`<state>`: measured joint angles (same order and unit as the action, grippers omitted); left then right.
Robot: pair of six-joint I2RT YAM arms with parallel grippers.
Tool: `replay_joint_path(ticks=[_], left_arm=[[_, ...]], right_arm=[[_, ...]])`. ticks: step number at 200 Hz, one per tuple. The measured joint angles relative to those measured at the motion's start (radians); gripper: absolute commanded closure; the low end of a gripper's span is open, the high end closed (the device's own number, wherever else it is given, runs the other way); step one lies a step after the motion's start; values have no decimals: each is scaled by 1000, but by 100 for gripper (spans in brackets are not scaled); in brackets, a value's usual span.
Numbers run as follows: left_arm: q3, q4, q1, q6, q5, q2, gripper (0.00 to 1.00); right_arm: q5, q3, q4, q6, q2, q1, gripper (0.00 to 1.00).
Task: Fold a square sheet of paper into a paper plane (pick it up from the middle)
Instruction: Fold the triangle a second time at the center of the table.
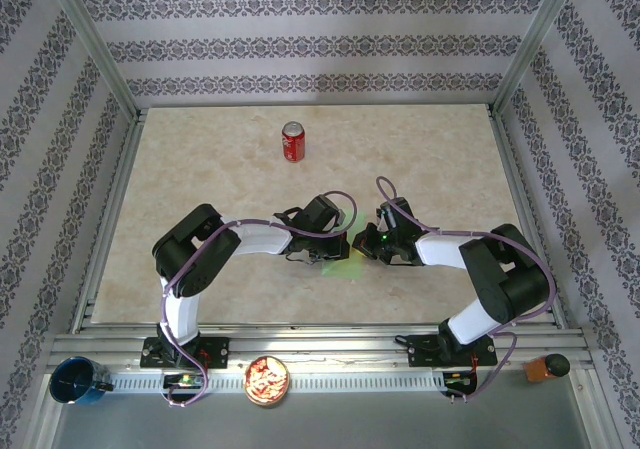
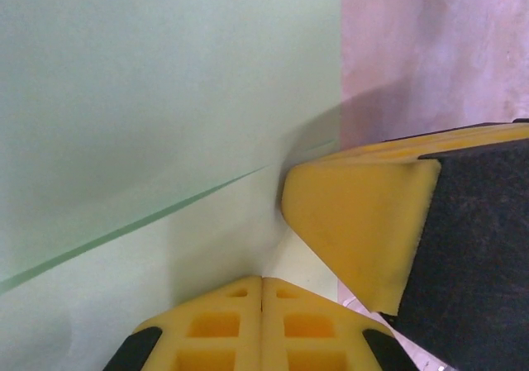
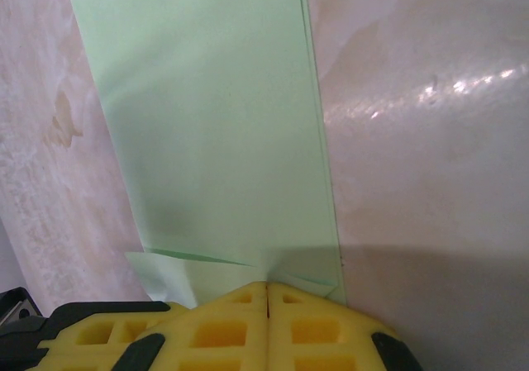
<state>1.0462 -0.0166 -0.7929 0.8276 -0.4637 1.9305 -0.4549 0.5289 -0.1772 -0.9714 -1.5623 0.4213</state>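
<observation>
The green paper (image 3: 223, 123) is folded a bit, no plane yet. The left fingers (image 2: 215, 325) and right fingers (image 3: 314, 330) touch it, closed tight.

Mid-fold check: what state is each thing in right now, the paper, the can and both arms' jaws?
paper: folded into layers, lying flat on the table.
can: upright, well apart from the paper.
left gripper: jaws shut, tips over the paper.
right gripper: jaws shut, tips at the paper's near edge.
</observation>
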Motion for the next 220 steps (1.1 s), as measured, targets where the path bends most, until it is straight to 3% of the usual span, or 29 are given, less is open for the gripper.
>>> replay_joint_path(ticks=[220], left_arm=[[-329,-76,0,-12,32,-249,98]], right_arm=[[-30,-1,-25,2,-17,0,100]])
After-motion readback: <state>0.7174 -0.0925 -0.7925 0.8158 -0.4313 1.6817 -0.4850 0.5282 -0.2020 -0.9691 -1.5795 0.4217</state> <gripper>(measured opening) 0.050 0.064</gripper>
